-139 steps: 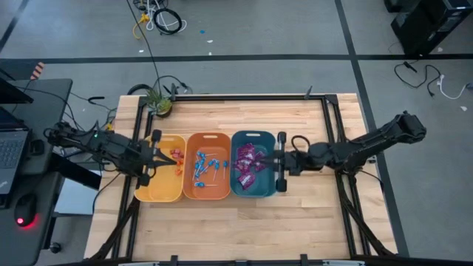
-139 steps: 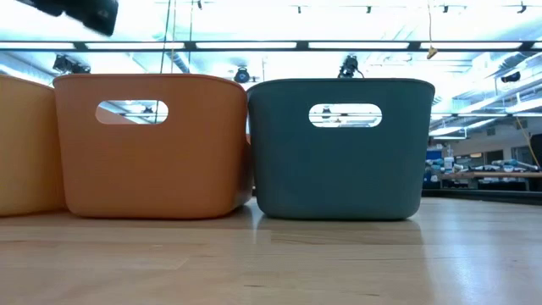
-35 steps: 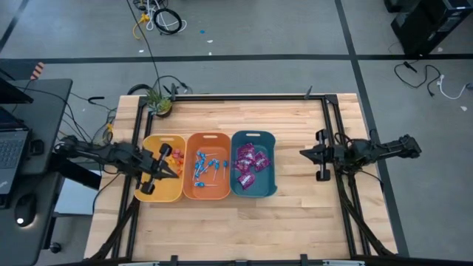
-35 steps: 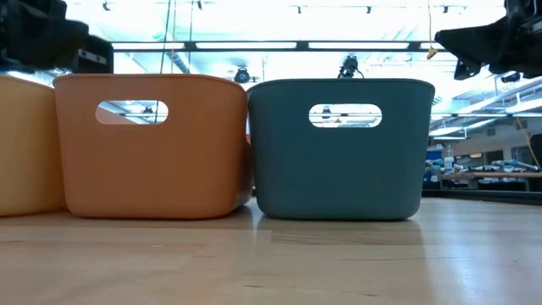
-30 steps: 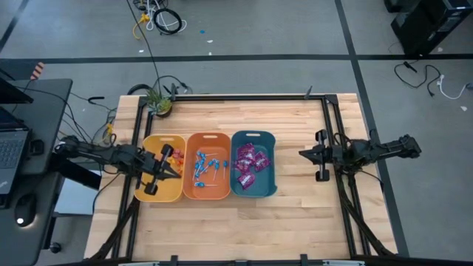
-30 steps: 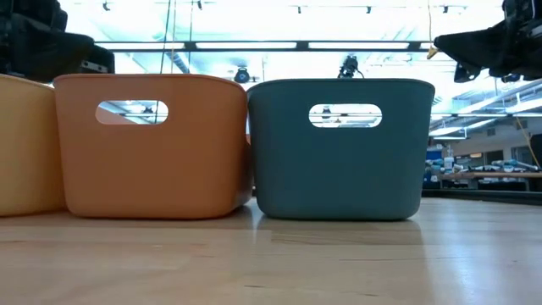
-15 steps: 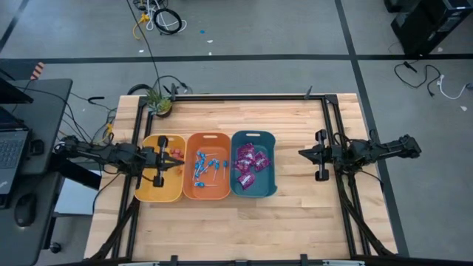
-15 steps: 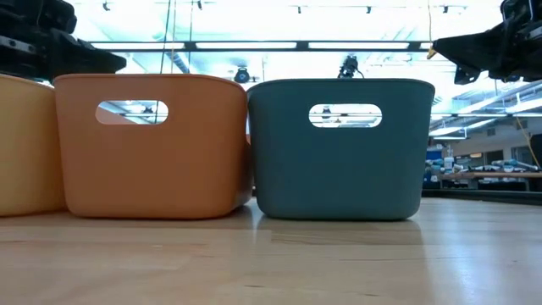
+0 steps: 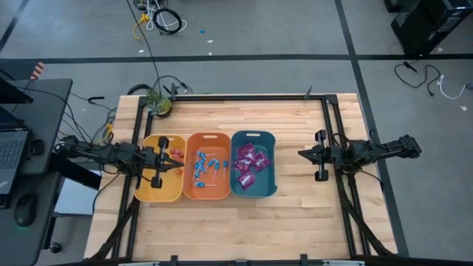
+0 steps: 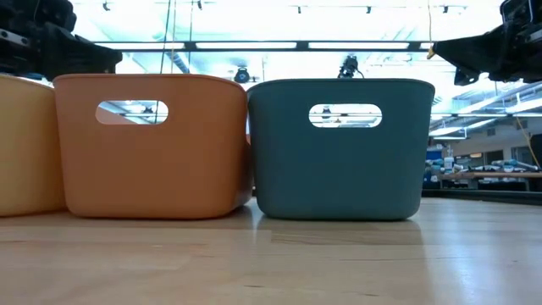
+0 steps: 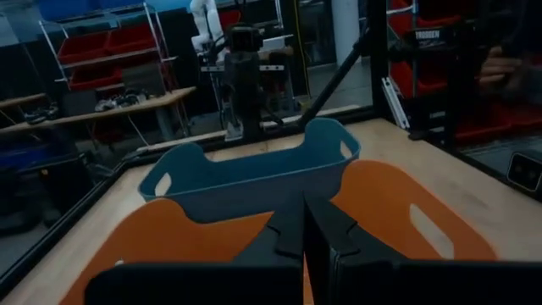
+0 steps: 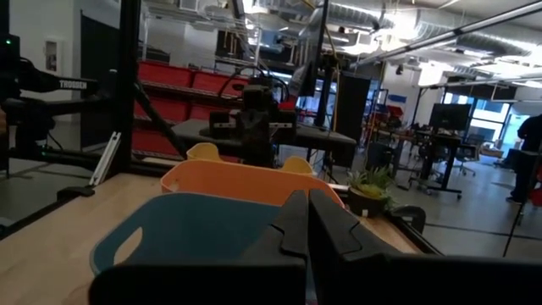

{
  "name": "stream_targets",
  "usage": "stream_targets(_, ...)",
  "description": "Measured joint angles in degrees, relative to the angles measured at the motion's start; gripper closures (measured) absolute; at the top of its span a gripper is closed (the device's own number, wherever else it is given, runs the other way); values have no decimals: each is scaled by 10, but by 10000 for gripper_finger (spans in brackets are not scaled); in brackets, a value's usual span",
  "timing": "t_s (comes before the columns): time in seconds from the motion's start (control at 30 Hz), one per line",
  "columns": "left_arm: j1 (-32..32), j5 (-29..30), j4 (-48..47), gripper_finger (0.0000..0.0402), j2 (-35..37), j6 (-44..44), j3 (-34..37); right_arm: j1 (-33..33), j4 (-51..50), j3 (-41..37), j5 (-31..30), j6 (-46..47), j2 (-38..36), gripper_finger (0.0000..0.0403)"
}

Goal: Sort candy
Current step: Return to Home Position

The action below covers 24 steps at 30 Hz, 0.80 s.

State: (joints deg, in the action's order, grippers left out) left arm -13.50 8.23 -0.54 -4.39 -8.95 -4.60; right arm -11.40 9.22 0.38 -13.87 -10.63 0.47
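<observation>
Both claws are clenched, empty: left claw (image 9: 171, 165) over the yellow bin (image 9: 159, 193), right claw (image 9: 304, 154) over the bare counter. The candy (image 9: 250, 159) lies sorted across that, the orange bin (image 9: 208, 193) and the teal bin (image 9: 255, 192). Pulling back low, the left could snag the rim.

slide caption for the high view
Candy sorted: red pieces in yellow bin, blue lollipops in orange bin, purple packets in teal bin; left gripper over yellow bin, right gripper over bare table.
</observation>
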Motion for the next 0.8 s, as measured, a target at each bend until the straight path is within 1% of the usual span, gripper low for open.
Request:
stream_targets(0.33, 0, 3, 11, 397, 0, 3, 0, 0, 1, 0, 0, 0, 0, 403)
stream_targets(0.57, 0, 3, 11, 397, 0, 45, 0, 0, 1, 0, 0, 0, 0, 402)
stream_targets(0.8, 0, 3, 11, 396, 0, 47, 0, 0, 1, 0, 0, 0, 0, 402)
